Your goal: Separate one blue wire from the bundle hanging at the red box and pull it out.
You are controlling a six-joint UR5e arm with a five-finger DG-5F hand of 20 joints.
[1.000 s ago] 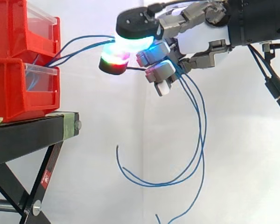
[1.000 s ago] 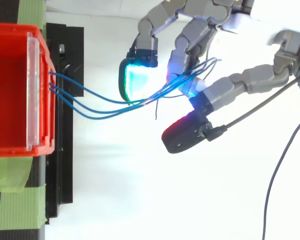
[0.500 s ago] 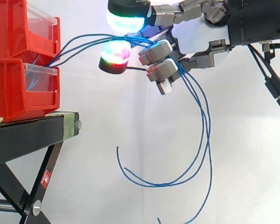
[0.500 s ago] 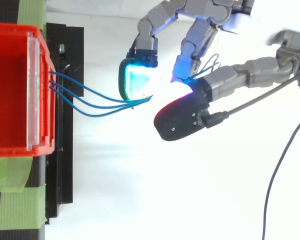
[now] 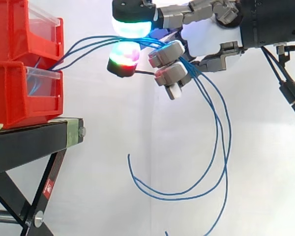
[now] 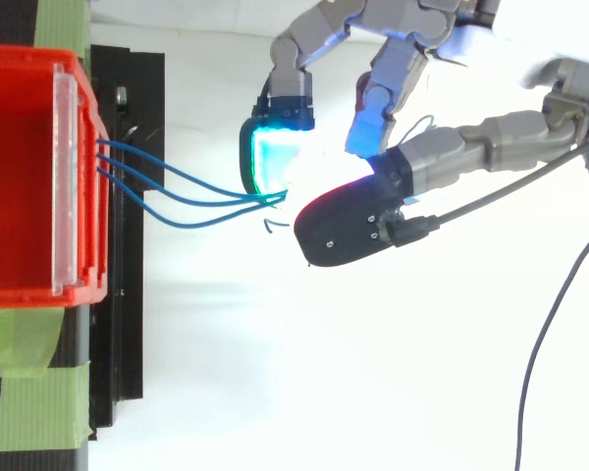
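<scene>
Three thin blue wires [image 6: 182, 224] come out of the front of the stacked red boxes [image 5: 19, 93] and run right to my hand [image 5: 206, 37]. They meet between a cyan-glowing fingertip [image 6: 275, 157] and the dark thumb pad [image 6: 348, 221], which is pressed against it. In the side view the wires pass between the upper cyan pad [image 5: 132, 27] and the lower red-green pad [image 5: 124, 56]. Beyond the hand the wires hang down in long loops [image 5: 177, 198]. The other fingers [image 5: 169, 69] are curled over the wires.
The red boxes [image 6: 20, 177] sit on a black stand [image 5: 29, 142] at the left, with green tape [image 6: 29, 392] on its top. A white curtain lies behind everything. The space below and to the right of the hand holds only the dangling wire ends and black robot cables.
The thumb has swung in against the cyan fingertip, closing on the wires where they meet. The hanging loops have swung slightly to the right.
</scene>
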